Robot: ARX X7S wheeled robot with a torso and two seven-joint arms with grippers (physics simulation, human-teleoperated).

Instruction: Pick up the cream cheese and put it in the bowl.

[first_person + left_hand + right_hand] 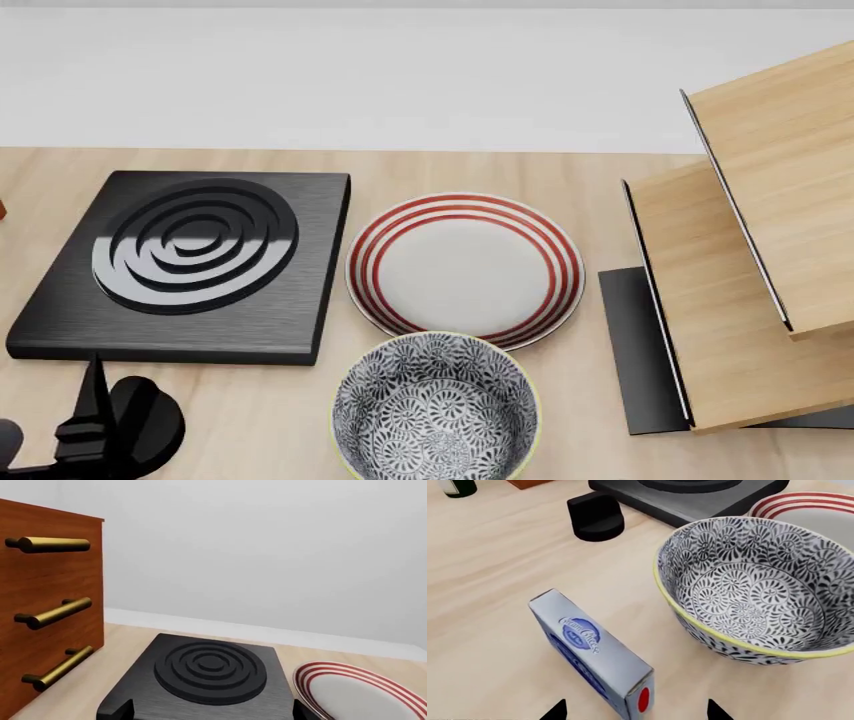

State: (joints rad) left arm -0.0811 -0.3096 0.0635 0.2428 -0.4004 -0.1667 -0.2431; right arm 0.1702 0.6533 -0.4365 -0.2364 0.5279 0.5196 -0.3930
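Note:
The cream cheese (590,650), a light blue and white box with a dark blue oval logo, stands on its long edge on the wooden table in the right wrist view. The bowl (760,590), blue-and-white floral with a yellowish rim, stands upright just beside it, apart from it. My right gripper (637,712) is open, its two dark fingertips (557,712) on either side of the box's near end without touching it. The bowl also shows in the head view (434,410), empty; the cream cheese is out of that view. My left gripper (100,420) is open and empty near the stove.
A black stove plate (187,265) lies at the left. A white plate with red rings (465,268) sits behind the bowl. A wooden shelf rack (747,260) stands at the right. A brown drawer cabinet with brass handles (47,610) stands beside the stove. A dark bottle (457,486) stands far off.

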